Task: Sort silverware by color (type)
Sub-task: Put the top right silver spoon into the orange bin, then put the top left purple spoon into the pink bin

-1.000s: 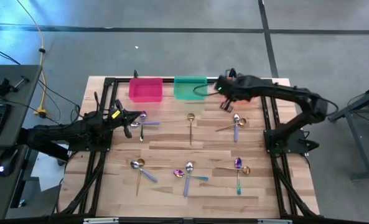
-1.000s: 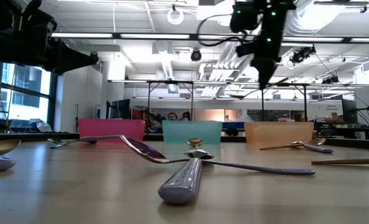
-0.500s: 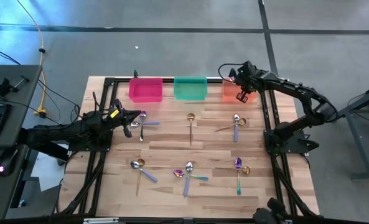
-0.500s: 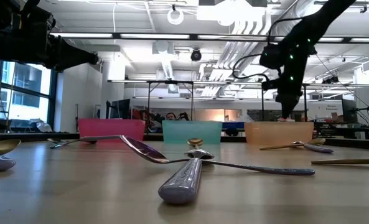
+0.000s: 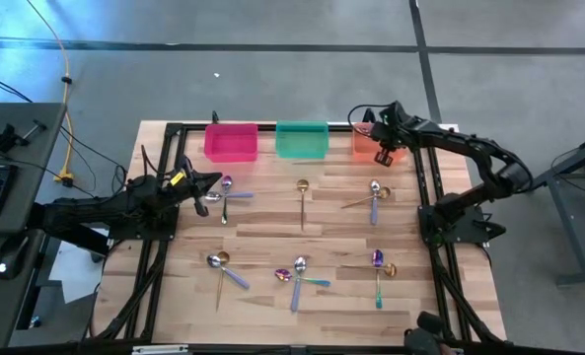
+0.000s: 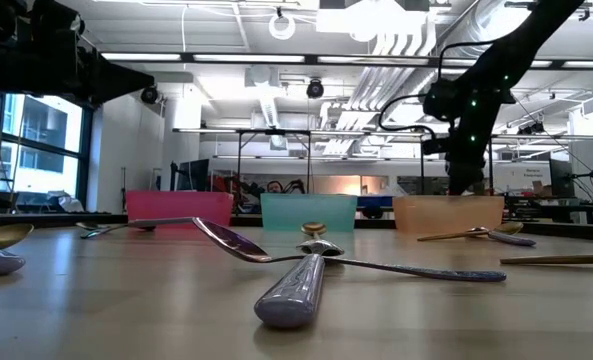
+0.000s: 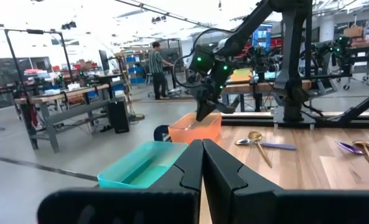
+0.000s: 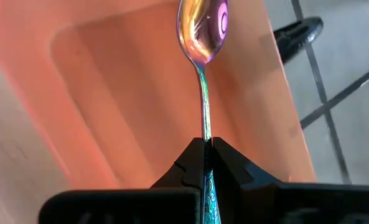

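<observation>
**Inspector:** Held item?

**Assistant:** One iridescent purple metal spoon with a teal handle (image 8: 203, 37), pinched by the handle in the right claw (image 8: 206, 148), bowl hanging over the inside of the orange plastic bin (image 5: 365, 144) at the far right of the wooden surface (image 5: 272, 237).

**Inspector:** Loose spoons?

**Assistant:** Six clusters on the surface in the high view; most look like crossed pairs, one gold spoon (image 5: 303, 197) lies alone. Exact total unclear.

**Inspector:** Bins?

**Assistant:** Three in a row: pink bin (image 5: 231, 141), green bin (image 5: 302, 139), orange.

**Inspector:** Left claw (image 5: 211, 184)?

**Assistant:** Closed, empty, beside the far-left cluster.
</observation>
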